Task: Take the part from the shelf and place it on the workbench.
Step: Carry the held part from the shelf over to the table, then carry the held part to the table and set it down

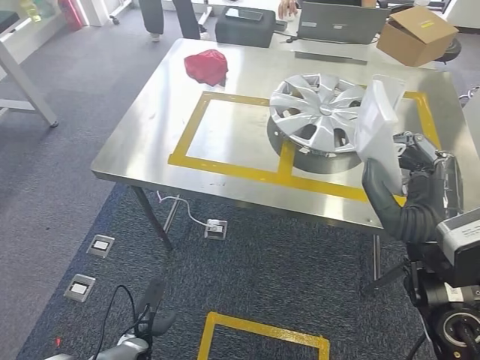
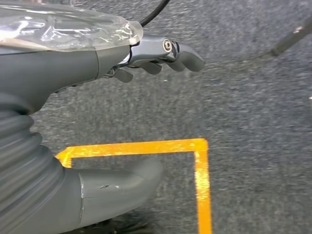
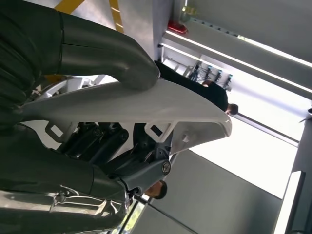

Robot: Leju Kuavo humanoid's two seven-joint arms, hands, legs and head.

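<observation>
My right hand [image 1: 416,191] grips a white plastic part [image 1: 378,127], held upright over the right front corner of the steel workbench [image 1: 147,142]. In the right wrist view the thumb [image 3: 107,53] presses one face of the white part [image 3: 128,102] and the dark fingers [image 3: 107,141] close on the other face. My left hand [image 1: 150,311] hangs low at my side above the carpet, its fingers [image 2: 165,53] slightly curled and close together with nothing in them.
A silver hubcap [image 1: 317,105] lies on the workbench inside yellow tape rectangles [image 1: 238,169], just left of the held part. A red cloth [image 1: 206,66] sits at the far edge. A cardboard box [image 1: 416,34] and laptop [image 1: 340,22] stand behind. Yellow floor tape [image 1: 260,334] marks the carpet.
</observation>
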